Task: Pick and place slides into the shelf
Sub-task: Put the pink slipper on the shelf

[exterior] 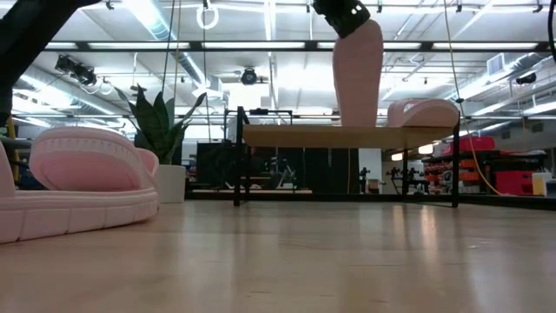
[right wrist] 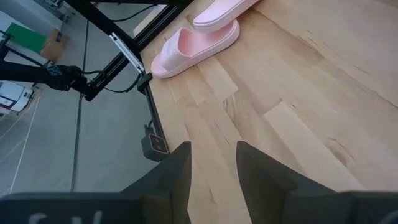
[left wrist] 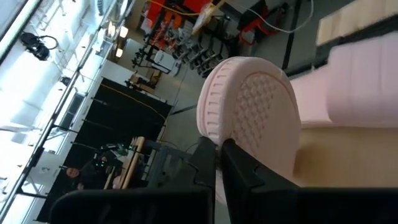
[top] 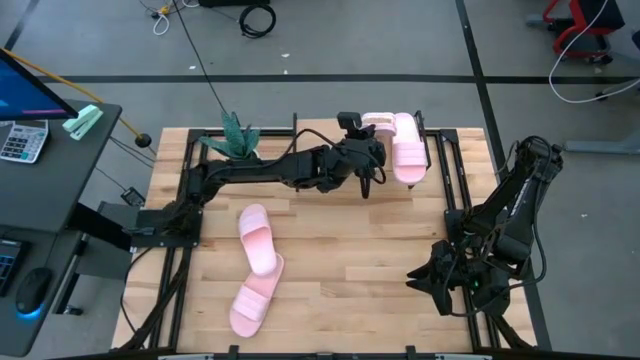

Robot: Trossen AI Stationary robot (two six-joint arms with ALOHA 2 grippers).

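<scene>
The left gripper point(top: 372, 172) pinches a pink slide point(top: 408, 150) upright on the shelf point(exterior: 347, 136). The right gripper point(right wrist: 212, 163) waits part-open and empty above the table point(top: 340, 260). No writing is legible.

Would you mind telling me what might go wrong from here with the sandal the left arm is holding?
The left gripper pinches only the rim of an upright sandal above the shelf; it may slip or topple on release. It could also bump the sandal already on the shelf, which sits close beside it.
</scene>
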